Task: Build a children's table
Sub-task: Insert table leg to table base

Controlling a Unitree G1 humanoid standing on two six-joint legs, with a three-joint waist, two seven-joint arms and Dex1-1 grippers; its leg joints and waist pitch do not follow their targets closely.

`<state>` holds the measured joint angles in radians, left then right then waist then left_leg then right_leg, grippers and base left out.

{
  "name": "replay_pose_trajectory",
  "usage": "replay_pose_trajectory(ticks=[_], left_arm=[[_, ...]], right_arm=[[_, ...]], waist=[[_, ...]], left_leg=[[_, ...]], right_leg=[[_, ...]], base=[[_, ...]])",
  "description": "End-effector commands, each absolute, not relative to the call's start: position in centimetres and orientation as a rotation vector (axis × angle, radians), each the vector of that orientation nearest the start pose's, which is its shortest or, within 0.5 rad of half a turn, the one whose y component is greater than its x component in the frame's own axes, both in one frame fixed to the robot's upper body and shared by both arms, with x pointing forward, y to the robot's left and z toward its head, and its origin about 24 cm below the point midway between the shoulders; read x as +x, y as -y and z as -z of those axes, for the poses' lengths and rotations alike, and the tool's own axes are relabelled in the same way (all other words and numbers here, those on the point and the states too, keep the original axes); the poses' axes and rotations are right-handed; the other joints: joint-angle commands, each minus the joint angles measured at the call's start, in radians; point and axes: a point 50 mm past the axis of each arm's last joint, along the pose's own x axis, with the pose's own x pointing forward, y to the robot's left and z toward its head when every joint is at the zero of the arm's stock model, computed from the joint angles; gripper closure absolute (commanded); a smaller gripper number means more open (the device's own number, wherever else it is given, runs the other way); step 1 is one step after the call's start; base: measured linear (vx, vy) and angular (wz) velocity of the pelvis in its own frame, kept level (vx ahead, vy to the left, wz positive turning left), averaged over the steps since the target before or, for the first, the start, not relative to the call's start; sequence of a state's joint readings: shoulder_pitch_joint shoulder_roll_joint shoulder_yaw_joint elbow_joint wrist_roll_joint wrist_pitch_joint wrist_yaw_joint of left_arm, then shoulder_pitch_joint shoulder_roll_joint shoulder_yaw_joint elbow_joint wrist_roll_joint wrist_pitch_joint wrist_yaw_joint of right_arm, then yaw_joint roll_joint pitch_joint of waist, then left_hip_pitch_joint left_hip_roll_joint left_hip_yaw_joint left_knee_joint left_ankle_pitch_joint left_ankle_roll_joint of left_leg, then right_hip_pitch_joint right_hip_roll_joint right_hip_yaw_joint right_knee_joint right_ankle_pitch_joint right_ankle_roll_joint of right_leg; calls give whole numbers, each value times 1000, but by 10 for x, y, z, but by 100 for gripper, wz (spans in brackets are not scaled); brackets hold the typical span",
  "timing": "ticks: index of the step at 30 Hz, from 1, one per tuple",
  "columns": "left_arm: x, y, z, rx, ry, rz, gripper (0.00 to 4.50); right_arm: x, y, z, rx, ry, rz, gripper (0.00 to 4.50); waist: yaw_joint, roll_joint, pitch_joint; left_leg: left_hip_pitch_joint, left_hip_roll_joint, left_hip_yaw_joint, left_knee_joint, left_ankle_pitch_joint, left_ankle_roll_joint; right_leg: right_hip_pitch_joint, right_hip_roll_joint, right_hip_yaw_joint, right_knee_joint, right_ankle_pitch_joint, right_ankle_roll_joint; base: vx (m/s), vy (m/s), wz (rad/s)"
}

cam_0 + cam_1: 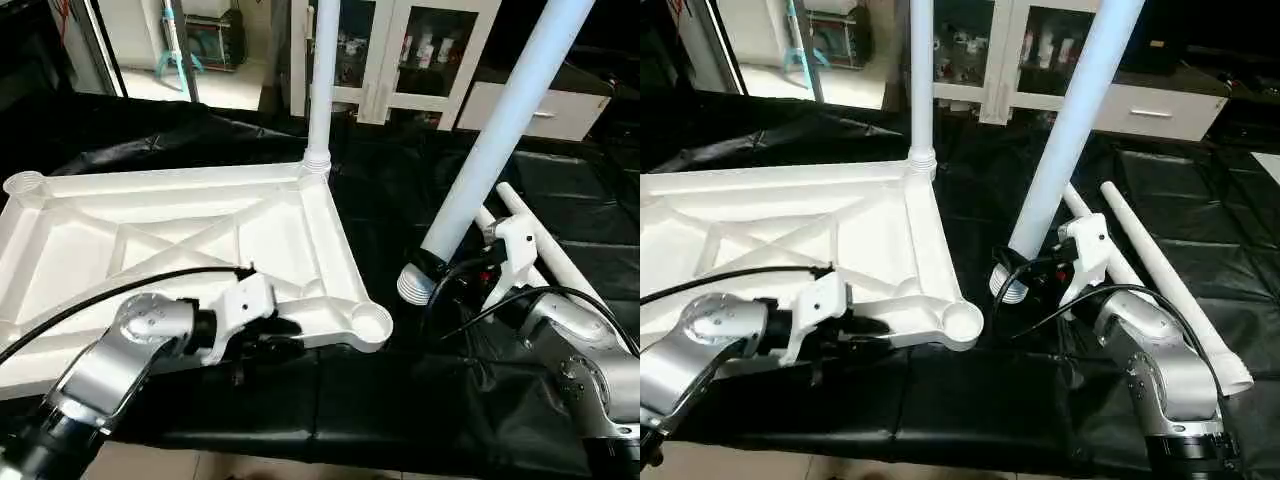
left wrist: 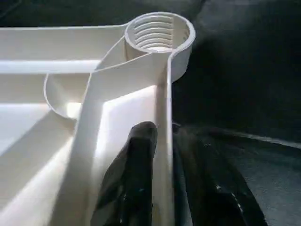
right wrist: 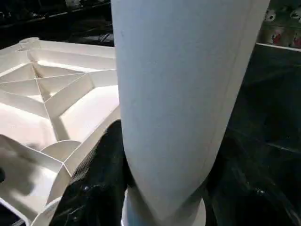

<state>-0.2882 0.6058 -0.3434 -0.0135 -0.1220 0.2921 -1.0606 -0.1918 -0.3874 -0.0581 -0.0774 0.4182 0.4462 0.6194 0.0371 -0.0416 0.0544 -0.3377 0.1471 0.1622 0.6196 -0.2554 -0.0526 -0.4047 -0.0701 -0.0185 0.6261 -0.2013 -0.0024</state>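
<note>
Table top: the white table top lies upside down on a black cloth, ribbed X-braced underside facing up.
Fitted leg: one white leg stands upright in the far corner socket.
Near socket: the threaded near corner socket is empty.
Left gripper: the left gripper straddles the top's near edge wall just beside that socket, one black finger inside the wall, the other outside; whether it clamps the wall cannot be told.
Right gripper: the right gripper is closed around the ribbed lower end of a second leg, which leans tilted, just beside the empty socket.
Spare legs: two more legs lie on the cloth behind the right arm.
Background: a white glass-door cabinet.
</note>
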Motion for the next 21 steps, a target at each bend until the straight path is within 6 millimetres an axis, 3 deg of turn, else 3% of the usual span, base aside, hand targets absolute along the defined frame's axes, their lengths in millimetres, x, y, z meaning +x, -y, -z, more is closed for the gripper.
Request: replay_pose_trajectory(ticks=[1, 12, 16, 21], left_arm=[[261, -144, -61, 502, -414, 1301, 309], [268, -140, -47, 552, -441, 1288, 309], [268, -139, -43, 577, -456, 1302, 309], [266, -140, -40, 604, -475, 1327, 359]], right_arm=[[276, 183, -97, 55, -129, -662, 264], [276, 182, -99, 55, -124, -665, 264], [275, 181, -99, 59, -122, -668, 264], [278, 180, -103, 92, -112, -672, 264]], waist=[[3, 5, -53], [2, 5, -51], [8, 6, -48], [8, 8, -50]], left_leg=[[-5, 68, -17, -84, -15, 52], [-4, 69, -15, -85, -48, 42], [0, 73, -13, -90, -101, 28], [-1, 72, -14, -91, -101, 17]], right_leg=[[53, -69, 41, -60, -45, -263], [53, -69, 42, -66, -78, -263], [47, -70, 42, -72, -153, -244], [48, -71, 43, -71, -149, -233]], base=[[0, 0, 0], [0, 0, 0], [0, 0, 0], [0, 0, 0]])
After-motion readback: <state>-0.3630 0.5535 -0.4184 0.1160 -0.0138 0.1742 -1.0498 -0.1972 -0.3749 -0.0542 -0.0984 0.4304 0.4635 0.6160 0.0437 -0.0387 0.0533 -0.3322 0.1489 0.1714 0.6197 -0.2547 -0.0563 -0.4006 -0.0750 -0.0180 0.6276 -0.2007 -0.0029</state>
